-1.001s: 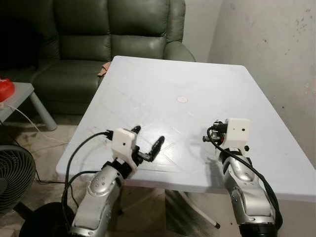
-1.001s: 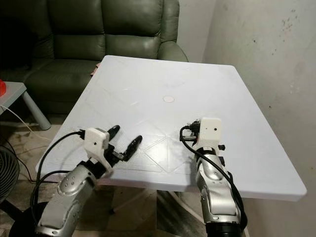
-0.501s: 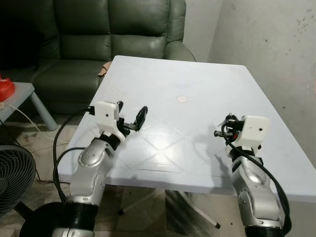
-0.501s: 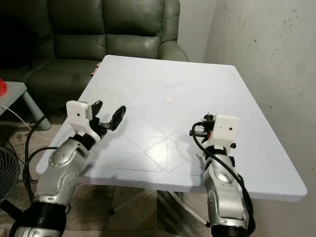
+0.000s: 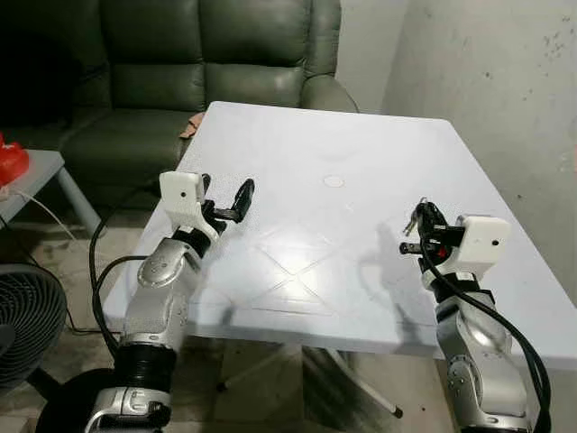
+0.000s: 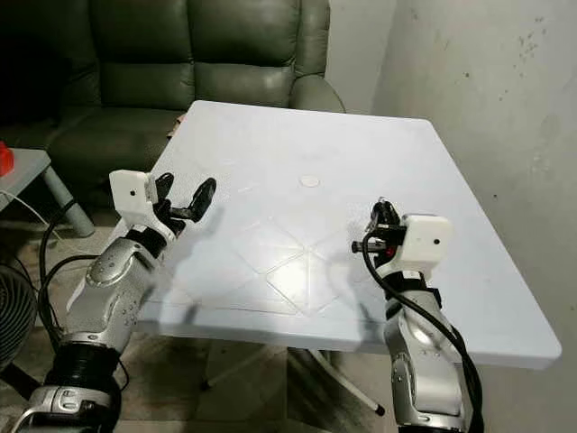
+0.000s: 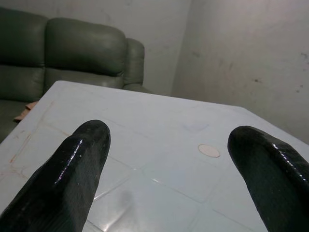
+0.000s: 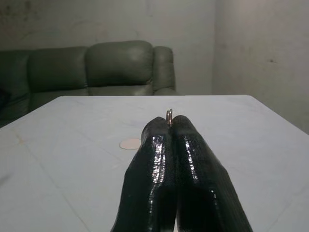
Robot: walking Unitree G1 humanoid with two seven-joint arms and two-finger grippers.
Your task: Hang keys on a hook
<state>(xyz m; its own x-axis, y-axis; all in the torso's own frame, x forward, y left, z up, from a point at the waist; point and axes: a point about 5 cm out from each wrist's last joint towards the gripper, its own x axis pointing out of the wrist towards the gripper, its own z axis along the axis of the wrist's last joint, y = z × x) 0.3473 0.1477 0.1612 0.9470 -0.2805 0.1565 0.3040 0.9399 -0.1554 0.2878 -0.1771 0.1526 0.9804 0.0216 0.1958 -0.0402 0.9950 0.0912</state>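
The right gripper (image 8: 170,126) pinches the keys (image 8: 169,115), mostly hidden between its fingers, while the left gripper (image 5: 223,200) is spread wide.

The right gripper's (image 8: 170,126) two glossy black fingers press together on a small metal key ring (image 8: 169,116), above a white plastic table (image 8: 72,164) before a dark green sofa (image 8: 96,65).

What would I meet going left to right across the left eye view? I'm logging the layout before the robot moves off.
Red object on the grey side table → fan → left gripper → round table plug → keys → right gripper.
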